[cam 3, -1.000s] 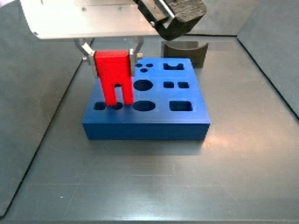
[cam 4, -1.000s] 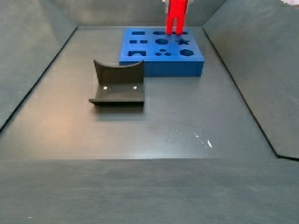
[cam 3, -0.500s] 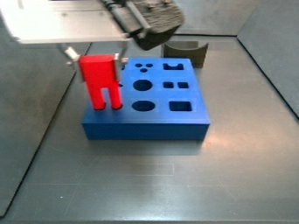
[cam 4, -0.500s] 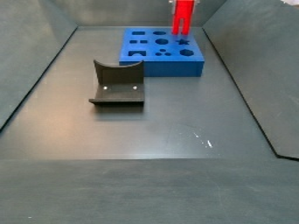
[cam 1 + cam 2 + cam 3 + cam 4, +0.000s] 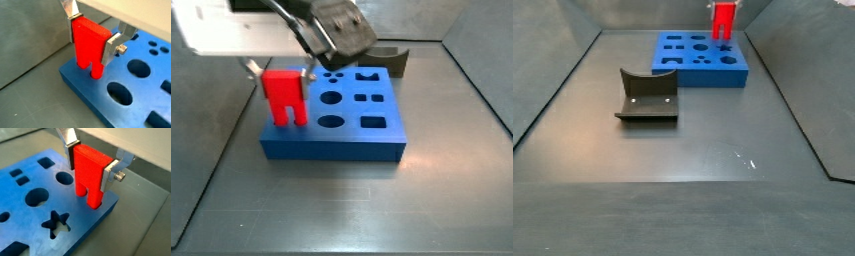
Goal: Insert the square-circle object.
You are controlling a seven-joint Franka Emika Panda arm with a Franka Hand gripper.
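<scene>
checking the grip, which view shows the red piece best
A wrist view: the red piece is large near the middle of the frame, clamped between the gripper fingers over the blue block edge. Both side views show it small; in one its top is cut off.

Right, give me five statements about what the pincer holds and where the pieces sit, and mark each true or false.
1. The pincer is shut on the red piece. True.
2. The red piece lies flat on the floor. False: it is upright at a corner of the blue block, in both wrist views.
3. The small dark block sits beyond the blue block in a side view, untouched. True.
4. The blue block has a star-shaped hole. True.
5. The fixture stands on top of the blue block. False: it stands on the floor, apart from it.
</scene>
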